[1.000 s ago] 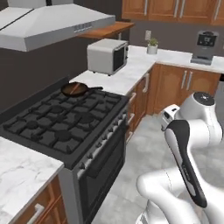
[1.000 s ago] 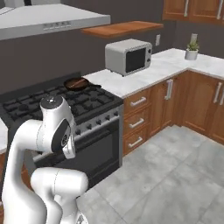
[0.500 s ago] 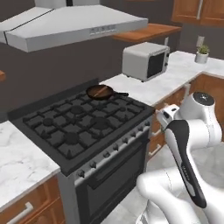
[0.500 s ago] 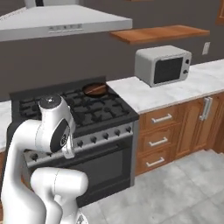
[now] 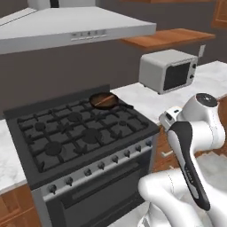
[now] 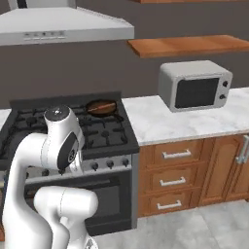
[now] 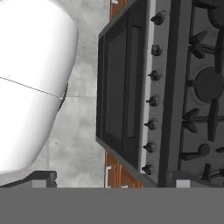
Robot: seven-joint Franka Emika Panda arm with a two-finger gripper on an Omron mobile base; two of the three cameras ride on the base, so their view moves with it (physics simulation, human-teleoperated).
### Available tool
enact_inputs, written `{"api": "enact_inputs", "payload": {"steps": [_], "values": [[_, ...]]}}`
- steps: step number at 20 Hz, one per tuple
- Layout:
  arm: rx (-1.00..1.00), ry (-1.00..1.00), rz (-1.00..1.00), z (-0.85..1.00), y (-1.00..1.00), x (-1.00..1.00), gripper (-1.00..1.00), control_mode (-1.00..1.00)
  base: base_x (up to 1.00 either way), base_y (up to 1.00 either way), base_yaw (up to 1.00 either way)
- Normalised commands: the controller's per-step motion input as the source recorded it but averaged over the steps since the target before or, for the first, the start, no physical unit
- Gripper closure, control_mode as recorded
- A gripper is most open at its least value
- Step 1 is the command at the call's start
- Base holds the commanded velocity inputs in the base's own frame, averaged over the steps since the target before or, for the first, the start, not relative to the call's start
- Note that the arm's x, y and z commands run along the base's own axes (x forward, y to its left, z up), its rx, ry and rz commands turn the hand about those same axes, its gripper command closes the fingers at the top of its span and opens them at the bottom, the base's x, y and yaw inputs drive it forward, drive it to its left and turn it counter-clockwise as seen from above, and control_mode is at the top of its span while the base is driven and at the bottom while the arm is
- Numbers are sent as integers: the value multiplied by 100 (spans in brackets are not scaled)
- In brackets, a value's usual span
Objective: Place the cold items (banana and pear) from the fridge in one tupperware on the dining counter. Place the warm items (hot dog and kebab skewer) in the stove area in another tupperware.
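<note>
At twelve o'clock of the folded white arm (image 6: 58, 146) sat a small dark frying pan (image 6: 101, 107) on the black gas stove (image 5: 84, 137). Gripper fingers (image 7: 43, 177) stood wide apart, holding nothing. Risk judged: with the hand held above stove-top height in front of the stove, a reach could clip the knob row (image 7: 152, 100).

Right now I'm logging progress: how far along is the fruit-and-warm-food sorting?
Nothing looks done from here. The robot faces the stove, where a pan with something brown in it sits at the back, beside the counter with the microwave. The pincer is open, holding nothing. Fetching food and filling both tupperwares appears left.
</note>
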Motion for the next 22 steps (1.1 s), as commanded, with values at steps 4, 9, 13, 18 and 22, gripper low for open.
{"api": "enact_inputs", "payload": {"steps": [4, 9, 13, 18, 22], "values": [[0, 0, 0, 0, 0, 0, -100, 100, 54, -42, 45], [0, 0, 0, 0, 0, 0, -100, 100, 58, -37, 44], [0, 0, 0, 0, 0, 0, -100, 100, 58, -36, 43], [0, 0, 0, 0, 0, 0, -100, 100, 49, -43, 43], [0, 0, 0, 0, 0, 0, -100, 100, 18, -51, 40]]}}
